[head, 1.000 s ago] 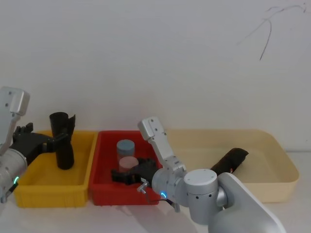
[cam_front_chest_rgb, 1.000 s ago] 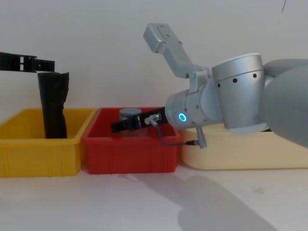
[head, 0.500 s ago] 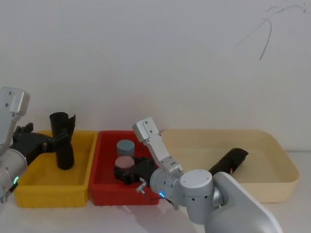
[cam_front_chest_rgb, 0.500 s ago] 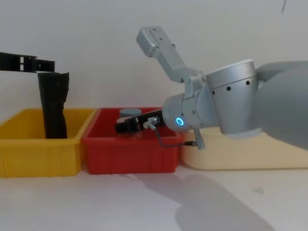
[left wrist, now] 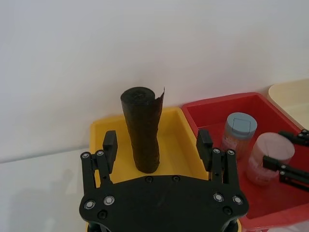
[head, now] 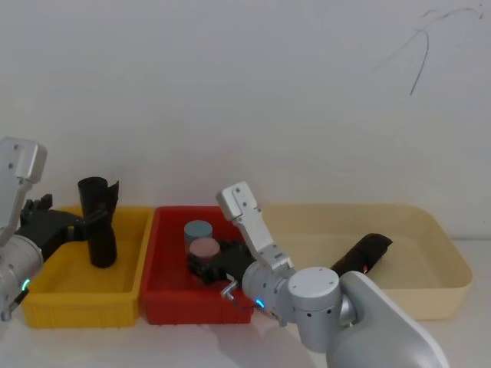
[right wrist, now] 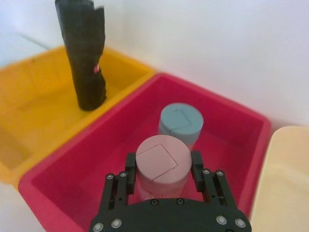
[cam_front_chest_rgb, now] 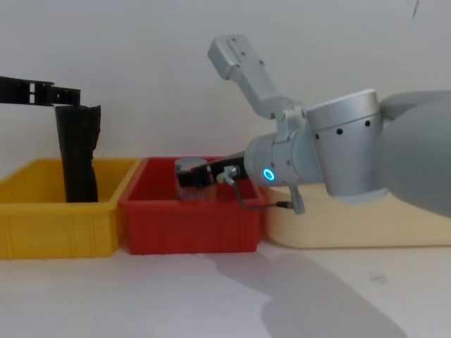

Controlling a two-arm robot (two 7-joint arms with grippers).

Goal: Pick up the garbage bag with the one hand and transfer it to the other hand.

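Standing on end in the yellow bin [head: 80,303], the garbage bag [head: 100,230] rises well above the rim; the left gripper [left wrist: 157,145] sits level with its upper part, jaws wide apart, one on each side of the roll's line; whether the roll is already between them or just ahead of them I cannot tell. The right gripper [right wrist: 163,160] is down in the red bin [head: 192,307], jaws closed against the sides of a pink-lidded jar [head: 203,248], with a blue-lidded jar [head: 198,230] just behind it; a second black roll [head: 360,255] lies on its side in the cream bin [head: 437,287], well apart.

Several things could go wrong from here, in my judgement; the bag is tall and narrow on a small base, so a jaw that nudges it before both close would likely topple it against the bin wall; a pinch this high, near the ragged loose edge at the top, may catch only the flap of film, letting the roll swing or slide out when lifted; and the receiving hand is occupied with a jar, so a handover cannot be taken until that is let go, and the two arms would have to meet over the bins without knocking the jars.

The bag's long axis runs close to vertical; its base rests on the bin floor and its open, uneven end points up, the loose flap on the side towards the red bin.
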